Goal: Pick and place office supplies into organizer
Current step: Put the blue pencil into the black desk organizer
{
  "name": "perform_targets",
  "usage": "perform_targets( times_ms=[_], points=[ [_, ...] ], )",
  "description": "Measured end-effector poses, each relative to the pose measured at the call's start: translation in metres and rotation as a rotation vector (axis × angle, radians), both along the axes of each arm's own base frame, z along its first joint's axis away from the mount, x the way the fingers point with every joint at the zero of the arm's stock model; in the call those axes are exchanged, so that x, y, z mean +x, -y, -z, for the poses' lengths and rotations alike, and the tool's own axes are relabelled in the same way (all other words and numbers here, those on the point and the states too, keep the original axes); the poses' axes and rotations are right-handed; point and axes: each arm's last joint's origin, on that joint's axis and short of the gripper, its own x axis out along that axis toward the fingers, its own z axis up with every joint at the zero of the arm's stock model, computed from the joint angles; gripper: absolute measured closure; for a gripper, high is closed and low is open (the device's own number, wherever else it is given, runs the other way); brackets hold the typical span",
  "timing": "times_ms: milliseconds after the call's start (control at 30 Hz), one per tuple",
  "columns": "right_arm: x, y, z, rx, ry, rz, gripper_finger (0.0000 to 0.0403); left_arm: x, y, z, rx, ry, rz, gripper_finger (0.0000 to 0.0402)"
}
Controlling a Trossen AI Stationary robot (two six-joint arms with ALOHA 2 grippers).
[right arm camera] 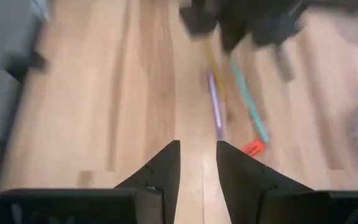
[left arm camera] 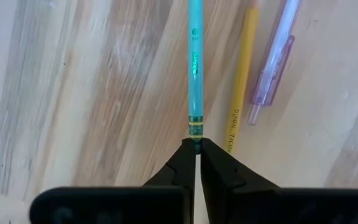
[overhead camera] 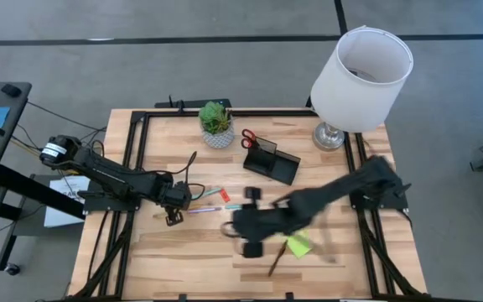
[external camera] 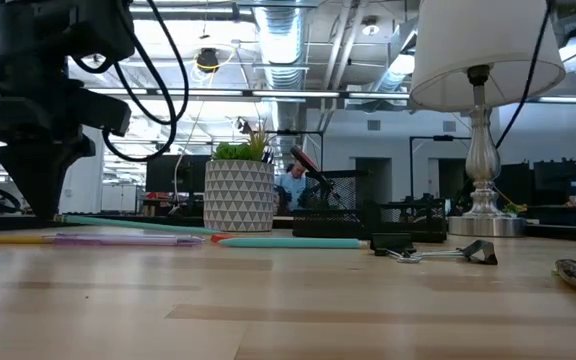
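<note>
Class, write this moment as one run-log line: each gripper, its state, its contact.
left gripper: shut on thin teal pencil, end pinched, on table | right gripper: open, empty, above wooden table

The table is pale wood in jointed planks, smooth with a soft sheen and streaky grain. The teal pencil looks glossy with a metal band at its end, the yellow pencil is matt painted wood, and the purple pen is translucent plastic. The lamp has a polished metal stem under a matt white cloth shade, and the plant pot is matt white with a triangle pattern.
</note>
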Motion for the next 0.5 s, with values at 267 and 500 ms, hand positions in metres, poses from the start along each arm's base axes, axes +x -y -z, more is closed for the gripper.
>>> perform_targets(
  times_ms=[267,500],
  points=[
    [0.069,0.034,0.107,-0.09,-0.104,-0.041,0.0305,0.0,0.0,0.0,-0.003,-0.001,0.001,0.0401],
    [0.093,0.057,0.128,-0.08,-0.032,-0.147,0.0305,0.0,0.001,0.0,-0.023,-0.007,0.023,0.0401]
  ],
)
